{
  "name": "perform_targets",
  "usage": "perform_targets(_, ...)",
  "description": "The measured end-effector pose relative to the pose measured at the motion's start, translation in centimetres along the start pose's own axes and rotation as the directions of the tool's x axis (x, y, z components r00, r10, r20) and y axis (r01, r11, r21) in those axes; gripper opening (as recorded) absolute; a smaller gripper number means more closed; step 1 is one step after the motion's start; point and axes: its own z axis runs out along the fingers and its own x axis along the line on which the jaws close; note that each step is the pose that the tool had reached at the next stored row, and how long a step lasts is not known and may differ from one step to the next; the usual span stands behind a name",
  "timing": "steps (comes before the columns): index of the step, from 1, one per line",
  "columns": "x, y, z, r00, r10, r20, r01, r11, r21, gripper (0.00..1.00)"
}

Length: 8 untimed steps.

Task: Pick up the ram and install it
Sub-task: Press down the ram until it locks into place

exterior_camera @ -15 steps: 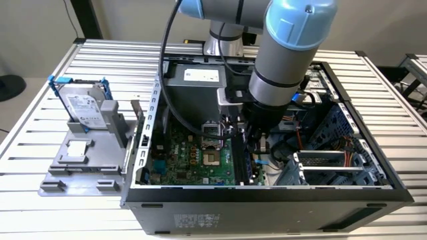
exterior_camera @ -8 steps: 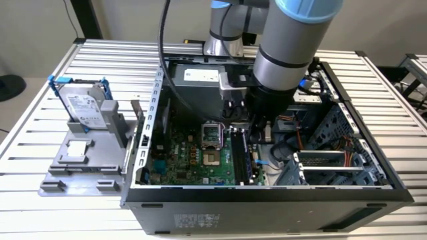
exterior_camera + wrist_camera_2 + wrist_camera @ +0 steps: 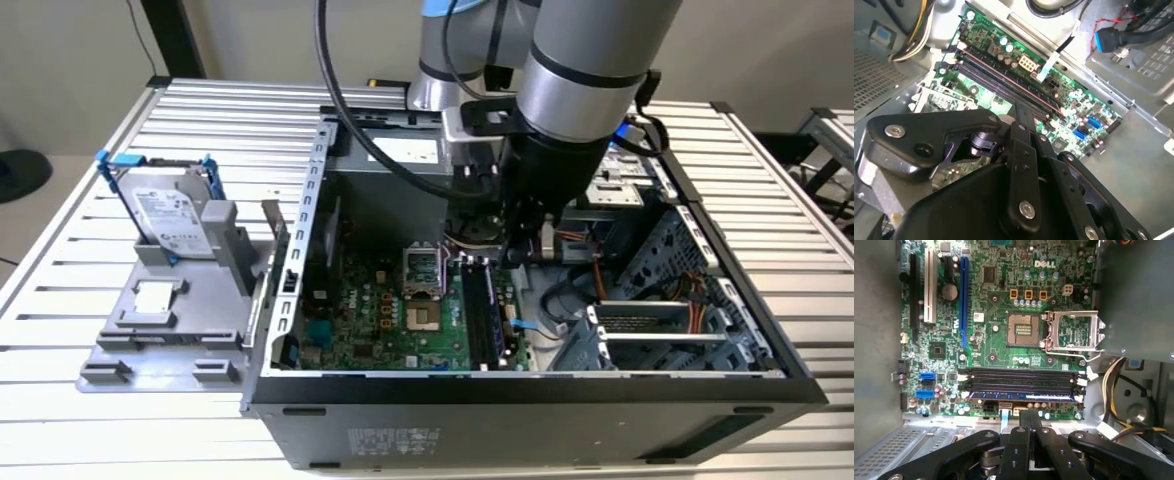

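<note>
End effector (image 3: 1028, 416) fingers were seen pressed together, nothing held; its tips showed below the arm in the exterior view. Ram (image 3: 1024, 396) was seated in a motherboard (image 3: 1004, 315) slot, long axis along the slots (image 3: 1021, 377), partly blurred.

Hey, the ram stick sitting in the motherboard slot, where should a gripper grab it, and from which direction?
Grip the ram across its thin faces, at the middle of its exposed long edge, coming straight in toward the motherboard. It stands on edge in the slot, so probably only that edge is free, and the white latches crowd the ends.
</note>
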Motion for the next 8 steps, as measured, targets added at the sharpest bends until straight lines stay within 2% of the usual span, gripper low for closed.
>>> perform_targets(8, 0.0, 0.0, -0.1, 1.0, 0.0, 0.0001, 0.0, 1.0, 0.0, 0.0)
